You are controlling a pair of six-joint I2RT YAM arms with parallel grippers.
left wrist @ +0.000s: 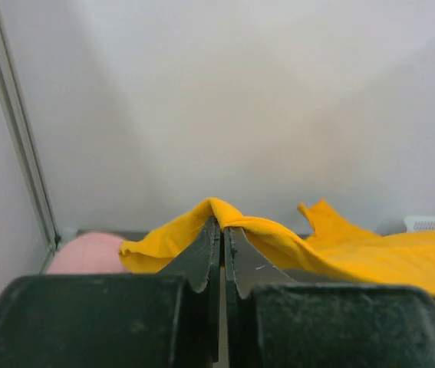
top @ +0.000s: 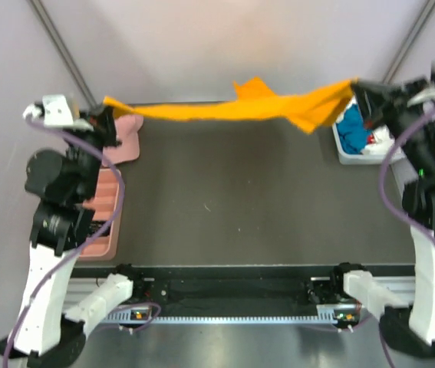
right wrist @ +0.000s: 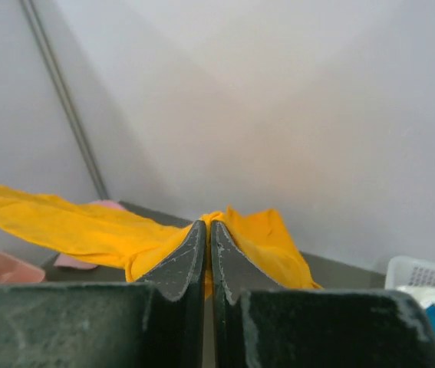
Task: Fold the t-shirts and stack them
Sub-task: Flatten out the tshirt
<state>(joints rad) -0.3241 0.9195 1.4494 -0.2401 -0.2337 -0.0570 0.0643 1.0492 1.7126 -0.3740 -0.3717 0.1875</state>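
Orange-yellow t-shirt (top: 232, 110): held clear of the table, strung between the two pincers as a long, narrow band. Long axis left to right, along the table's far edge, one end at each pincer. Slight sag mid-span. Pointed loose flap sticking up just right of the middle. Bunched fold hanging just left of the right pincer.

Left pincer (top: 108, 123): clenched on the shirt's left end. Wrist view: fingers (left wrist: 202, 261) pressed together, cloth draped over the tips.

Right pincer (top: 359, 92): clenched on the shirt's right end. Wrist view: fingers (right wrist: 175, 264) closed, cloth pinched at the tips and trailing off to the left.

Cloth: soft, plain, matte, creased lengthwise, no print visible.

Just beside and under the left pincer: pink cap (top: 129, 142), rounded, lying on the table. Nearer that arm's base: pink ribbed tray (top: 102, 218).

Under the right pincer: white basket (top: 342, 153) holding a crumpled teal-blue t-shirt (top: 351, 132) and some white cloth (top: 378, 146).

Table (top: 240, 207): dark, matte, flat, a few pale specks.

Behind both pincers: pale grey wall panels, with a thin metal pole (top: 64, 54) in each far corner.
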